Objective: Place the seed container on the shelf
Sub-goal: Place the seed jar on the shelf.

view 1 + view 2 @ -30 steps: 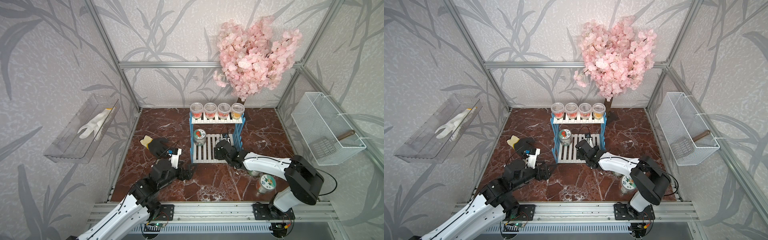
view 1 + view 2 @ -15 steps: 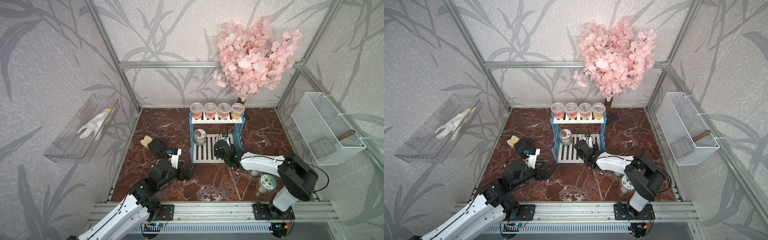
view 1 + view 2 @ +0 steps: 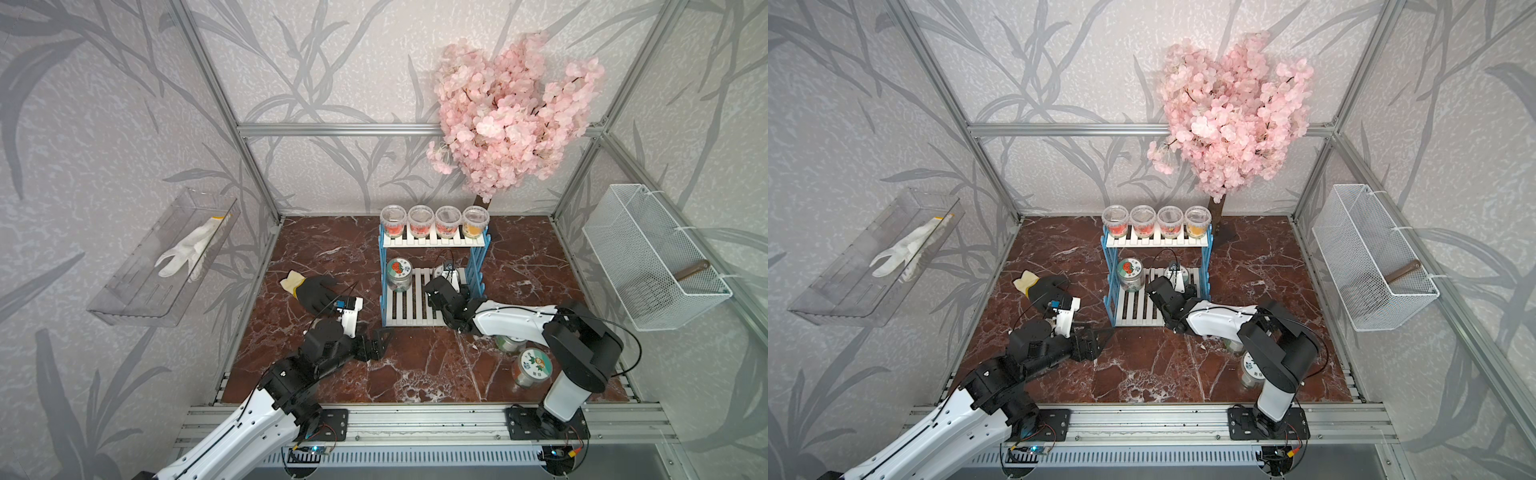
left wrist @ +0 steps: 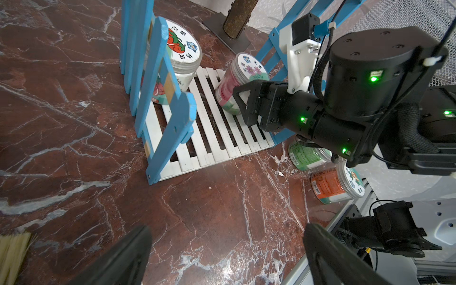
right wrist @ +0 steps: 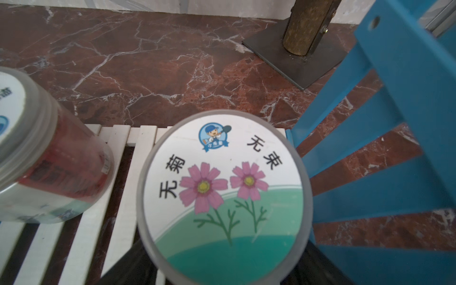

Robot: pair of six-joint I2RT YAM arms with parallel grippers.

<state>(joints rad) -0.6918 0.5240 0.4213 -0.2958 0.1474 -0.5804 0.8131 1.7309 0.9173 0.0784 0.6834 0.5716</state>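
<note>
We see the right hand (image 3: 438, 287) inside the lower tier of the shelf (image 4: 217, 138), its fingers pressed against either side of the seed container (image 5: 223, 195), a jar with pink flowers on its lid. The jar leans, its base on the white slats, near the blue side frame on the right arm's side. A tomato-lidded jar (image 4: 183, 44) stands on the same board, apart from it. Four clear cups (image 3: 434, 220) line the upper tier. The left hand (image 4: 227, 232) hangs over the table (image 3: 324, 249) in front of the shelf, fingers spread wide, holding nothing. A green-labelled jar (image 4: 306, 158) and an orange-labelled jar (image 4: 330, 185) sit on the table under the right arm.
</note>
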